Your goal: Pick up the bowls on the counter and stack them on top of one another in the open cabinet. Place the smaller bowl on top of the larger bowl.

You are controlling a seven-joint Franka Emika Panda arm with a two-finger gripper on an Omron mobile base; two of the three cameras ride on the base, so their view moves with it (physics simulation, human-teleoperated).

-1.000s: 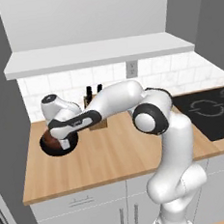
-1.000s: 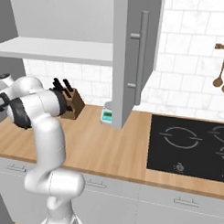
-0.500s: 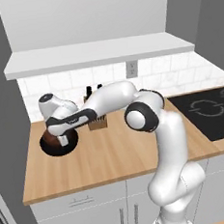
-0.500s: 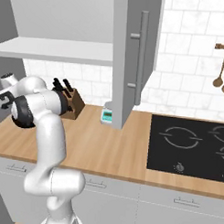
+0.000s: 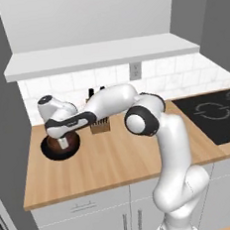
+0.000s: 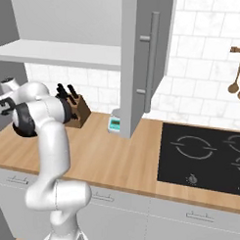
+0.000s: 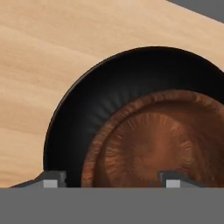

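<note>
gripper [image 7: 108, 177]: hovering right over the two bowls, fingers standing apart with one tip on each side of the brown bowl's near edge. Not pinching anything as far as I can tell.

smaller bowl [image 7: 162, 142]: the reddish-brown wood-like one is sitting nested inside the black one, off-centre, so the black rim is showing as a wide crescent on one side.

larger bowl [image 7: 78, 118]: glossy black, resting flat on the bench near its left end, just beside the knife block [image 5: 99, 124]. In the left base view it's peeking out under the hand as a dark disc [image 5: 53, 151].

bench [image 5: 116, 161]: light wood-grain worktop, carrying the whole stack at the moment.

open cabinet [image 5: 101, 56]: the white shelf board is hanging above the bench with nothing on it that I can see (so neither bowl is up there).

arm: reaching far out to the left and low, which is why the right base view is catching most of the arm but cutting the hand off at the frame edge.

my read: the small-on-large order is looking right, but on the bench rather than the shelf. Lifting the stack by the black rim seems like what's needed next, and the off-centre brown bowl could be sliding around if it tilts.
</note>
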